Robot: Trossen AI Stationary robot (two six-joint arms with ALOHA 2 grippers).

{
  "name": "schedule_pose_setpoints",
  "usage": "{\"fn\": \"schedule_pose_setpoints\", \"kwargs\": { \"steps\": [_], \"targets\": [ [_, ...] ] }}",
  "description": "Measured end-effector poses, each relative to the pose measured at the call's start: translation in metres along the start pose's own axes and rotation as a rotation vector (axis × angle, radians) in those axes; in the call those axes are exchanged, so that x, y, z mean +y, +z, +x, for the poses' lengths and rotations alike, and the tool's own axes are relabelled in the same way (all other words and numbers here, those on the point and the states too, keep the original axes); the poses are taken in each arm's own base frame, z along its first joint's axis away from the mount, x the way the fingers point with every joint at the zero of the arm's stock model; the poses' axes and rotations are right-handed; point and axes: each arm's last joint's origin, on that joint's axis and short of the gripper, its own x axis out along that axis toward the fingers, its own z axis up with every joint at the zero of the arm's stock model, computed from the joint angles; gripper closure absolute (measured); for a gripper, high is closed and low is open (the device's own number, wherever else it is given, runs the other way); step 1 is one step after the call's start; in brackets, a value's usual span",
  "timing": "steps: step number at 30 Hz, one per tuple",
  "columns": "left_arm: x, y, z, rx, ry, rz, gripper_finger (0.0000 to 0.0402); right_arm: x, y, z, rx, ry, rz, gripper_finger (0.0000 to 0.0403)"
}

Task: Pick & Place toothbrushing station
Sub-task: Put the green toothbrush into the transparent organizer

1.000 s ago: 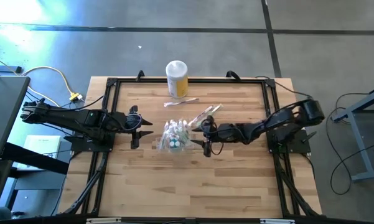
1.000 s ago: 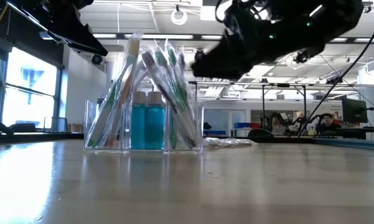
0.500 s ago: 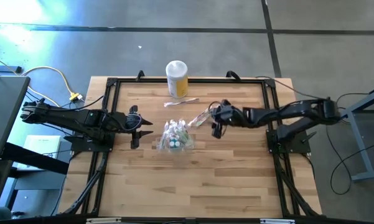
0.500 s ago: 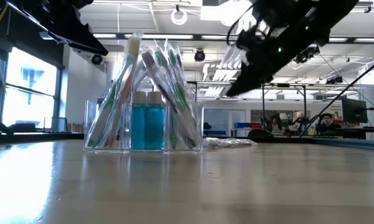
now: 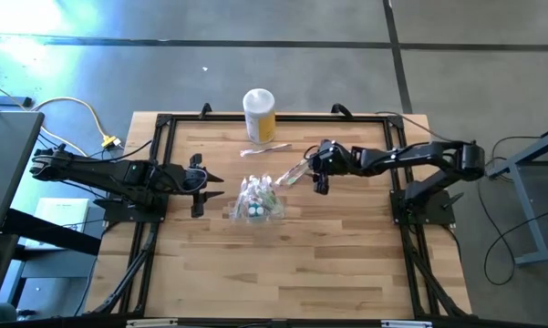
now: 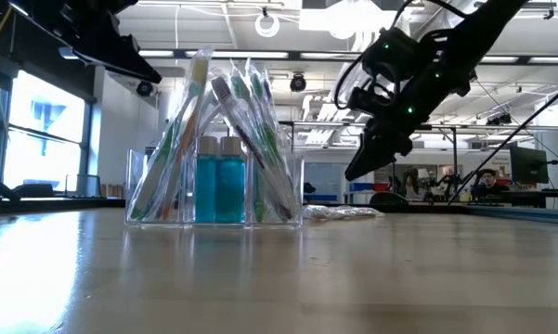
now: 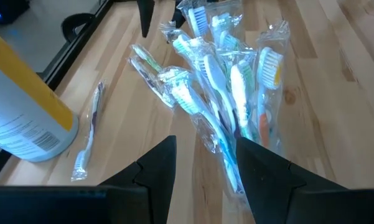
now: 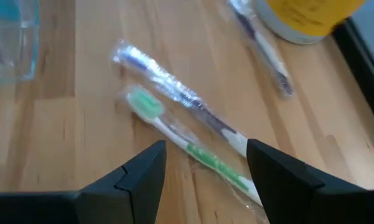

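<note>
Wrapped toothbrushes lie loose near toothbrushing station (image 5: 256, 203); right end effector (image 5: 321, 179) and left end effector (image 5: 201, 185) both gape empty.

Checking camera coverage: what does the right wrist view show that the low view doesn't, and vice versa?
Right wrist only: two wrapped toothbrushes lying loose on the wood, one green, one dark, a third beside the yellow jar.
Low only: the whole clear toothbrushing station, two blue bottles inside, room behind.
Both: the open right pincer and the tabletop.
</note>
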Motion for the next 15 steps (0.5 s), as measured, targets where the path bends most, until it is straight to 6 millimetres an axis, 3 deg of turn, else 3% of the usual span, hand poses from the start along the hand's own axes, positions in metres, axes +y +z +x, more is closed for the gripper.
{"fn": "schedule_pose_setpoints", "kwargs": {
  "steps": [15],
  "targets": [
    [0.0, -0.002, 0.0, 0.022, 0.001, 0.007, 0.024, 0.005, -0.016, 0.037, 0.05, 0.008, -0.112, 0.0188]
  ]
}}
